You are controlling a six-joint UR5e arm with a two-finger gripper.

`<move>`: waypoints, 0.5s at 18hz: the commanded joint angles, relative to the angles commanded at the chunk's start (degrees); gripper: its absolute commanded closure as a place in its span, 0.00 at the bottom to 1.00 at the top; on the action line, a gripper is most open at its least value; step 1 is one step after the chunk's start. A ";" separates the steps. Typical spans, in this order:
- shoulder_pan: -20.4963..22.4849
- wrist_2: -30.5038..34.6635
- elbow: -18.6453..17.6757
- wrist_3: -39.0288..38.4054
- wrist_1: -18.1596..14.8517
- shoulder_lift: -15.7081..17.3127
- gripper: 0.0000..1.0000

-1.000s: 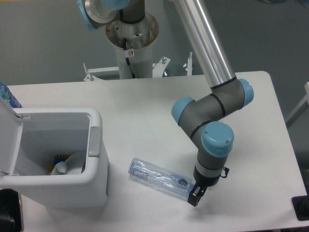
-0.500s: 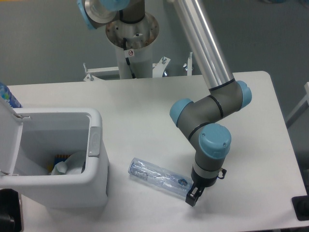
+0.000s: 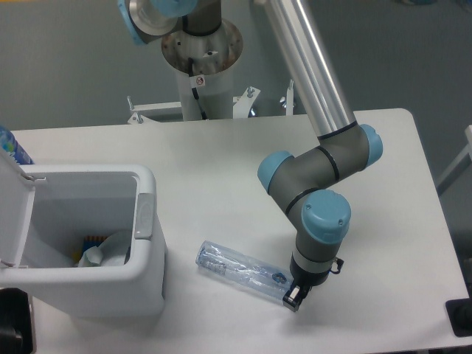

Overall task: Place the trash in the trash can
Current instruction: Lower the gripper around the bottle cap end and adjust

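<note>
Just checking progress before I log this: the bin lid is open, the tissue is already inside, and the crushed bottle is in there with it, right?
Not quite. The fixed camera shows the crushed bottle lying on the table, outside the trash can, with the tool at its right end. The lid is open and the tissue is inside.

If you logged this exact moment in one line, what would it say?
gripper: at bottle's right end, grasp unclear | crushed bottle: lying on table | tissue: inside trash can | lid: open
</note>
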 joint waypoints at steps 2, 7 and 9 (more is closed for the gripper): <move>0.00 0.00 0.00 0.00 0.00 0.00 0.52; 0.00 -0.09 0.09 0.26 0.00 0.00 0.56; 0.00 0.00 0.09 0.35 0.00 0.00 0.56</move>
